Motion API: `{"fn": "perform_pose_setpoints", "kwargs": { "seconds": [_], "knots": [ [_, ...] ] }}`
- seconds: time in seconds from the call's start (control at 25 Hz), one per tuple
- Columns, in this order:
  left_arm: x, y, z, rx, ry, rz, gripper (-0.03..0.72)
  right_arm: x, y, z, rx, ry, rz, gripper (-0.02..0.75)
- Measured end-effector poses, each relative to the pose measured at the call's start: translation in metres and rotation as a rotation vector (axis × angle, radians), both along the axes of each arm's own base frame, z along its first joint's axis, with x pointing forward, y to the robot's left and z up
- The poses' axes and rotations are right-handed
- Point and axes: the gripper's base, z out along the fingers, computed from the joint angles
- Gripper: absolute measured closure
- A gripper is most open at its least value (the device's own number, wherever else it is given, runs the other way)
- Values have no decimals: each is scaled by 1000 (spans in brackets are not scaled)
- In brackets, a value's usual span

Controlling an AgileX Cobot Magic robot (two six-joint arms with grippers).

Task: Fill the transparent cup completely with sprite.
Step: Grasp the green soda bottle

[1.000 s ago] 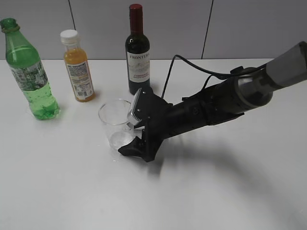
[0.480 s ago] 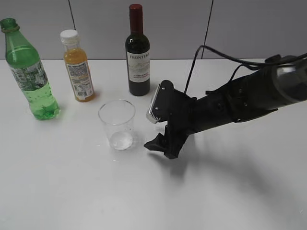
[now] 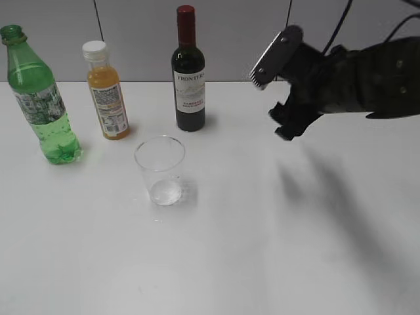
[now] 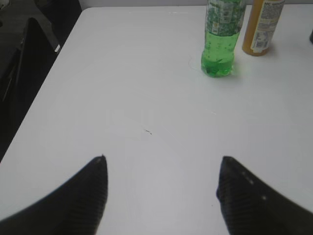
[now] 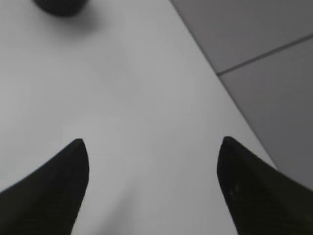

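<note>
3 bottles and 1 transparent cup [image 3: 160, 169] stand on the table [image 3: 262, 249]; both pincers, left [image 4: 161, 188] and right [image 3: 275, 92], spread apart.

The right arm reaches in from the right edge of the exterior view, raised above the table [image 3: 262, 249]. Its right gripper [image 3: 275, 88] hangs clear of the surface, jaws spread wide with nothing between them. The left gripper [image 4: 161, 196] hovers over the table too, its two dark fingers [image 4: 83, 196] parted and empty.
</note>
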Motion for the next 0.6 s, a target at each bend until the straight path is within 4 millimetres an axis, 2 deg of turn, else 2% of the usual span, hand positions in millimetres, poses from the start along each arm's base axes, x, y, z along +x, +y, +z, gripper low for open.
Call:
{"fn": "perform_pose_setpoints", "kwargs": {
  "seconds": [0.12, 0.32, 0.6],
  "knots": [
    [0, 0, 0, 0, 0, 0, 146, 10, -25, 23, -24, -79, -161, 125],
    [0, 0, 0, 0, 0, 0, 146, 32, -74, 61, 96, -130, -473, 136],
    [0, 0, 0, 0, 0, 0, 146, 46, -136, 88, 229, 18, -796, 140]
  ]
}}
